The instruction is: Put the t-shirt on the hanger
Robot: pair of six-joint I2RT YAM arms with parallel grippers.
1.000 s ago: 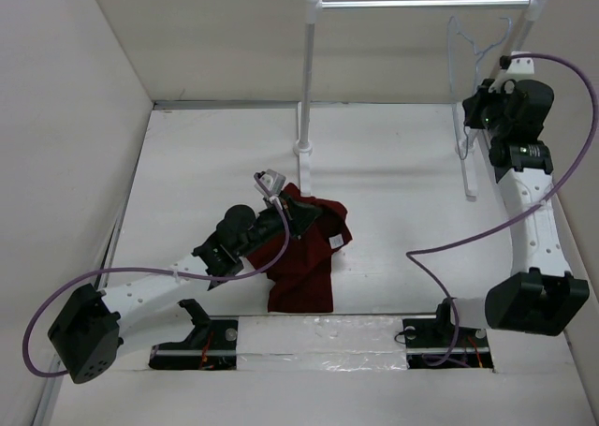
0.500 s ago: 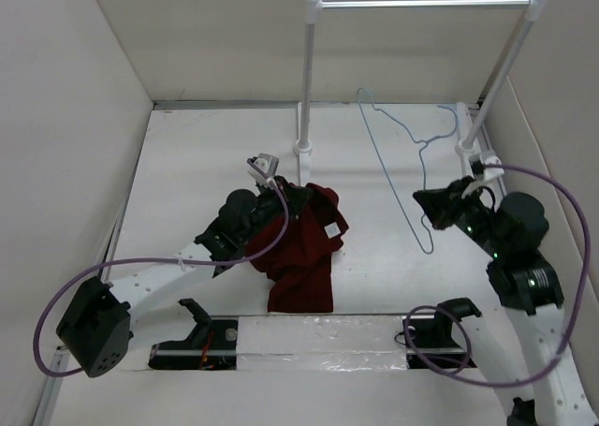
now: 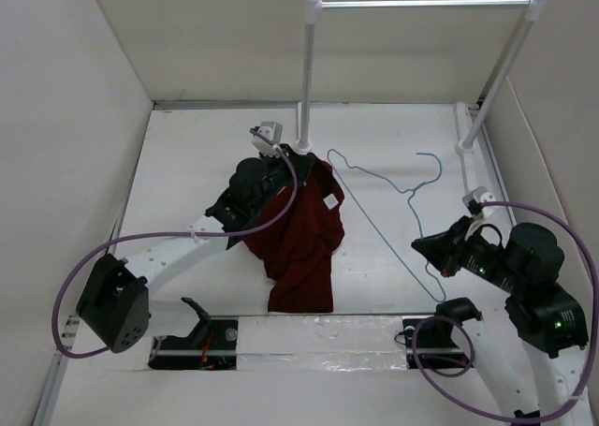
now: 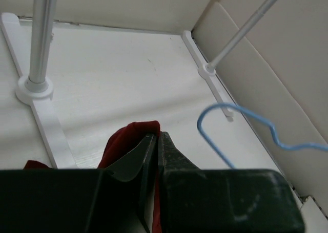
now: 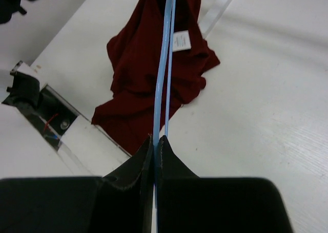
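left gripper [image 4: 158,141] pinches a fold of the maroon t-shirt [image 3: 299,234], lifted mid-table toward the far edge. right gripper [image 5: 155,141] clamps the light-blue wire hanger [image 5: 160,89] nearer the right edge. best: hold the cloth taut and feed the hanger's free shoulder slowly into the neck opening.

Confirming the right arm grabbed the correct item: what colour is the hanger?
Light blue; the hanger shows best in the top external view.
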